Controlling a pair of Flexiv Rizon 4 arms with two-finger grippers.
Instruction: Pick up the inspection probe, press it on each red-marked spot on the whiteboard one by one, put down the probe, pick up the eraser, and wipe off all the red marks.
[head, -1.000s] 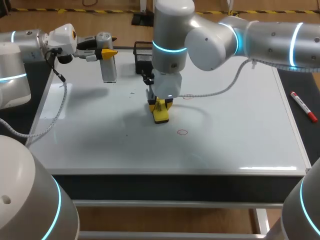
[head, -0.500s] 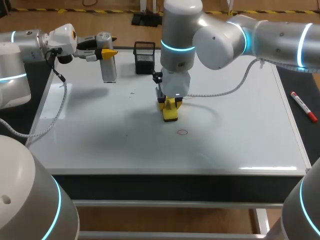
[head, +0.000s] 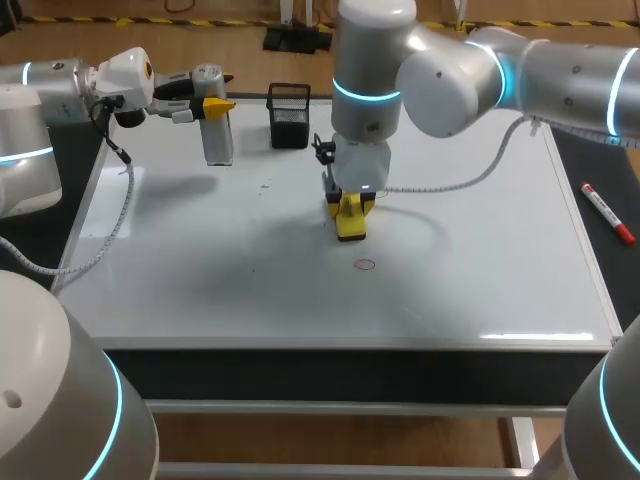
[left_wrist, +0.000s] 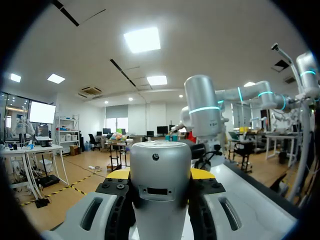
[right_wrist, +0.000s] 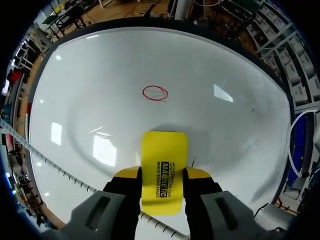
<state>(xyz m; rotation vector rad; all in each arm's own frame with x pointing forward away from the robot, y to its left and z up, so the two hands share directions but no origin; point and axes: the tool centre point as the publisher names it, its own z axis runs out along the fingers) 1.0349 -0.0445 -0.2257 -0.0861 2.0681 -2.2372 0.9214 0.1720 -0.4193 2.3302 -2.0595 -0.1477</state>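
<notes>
Right hand around labelled yellow eraser

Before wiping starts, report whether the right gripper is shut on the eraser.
Shut. The right gripper touches the eraser from both sides, one yellow tip each.

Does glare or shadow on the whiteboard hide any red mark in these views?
Head view: the right arm's soft shadow falls on the whiteboard left of the eraser, missing the red circle. Right wrist view: ceiling-light reflections sit beside the eraser, clear of a red circle ahead.
</notes>
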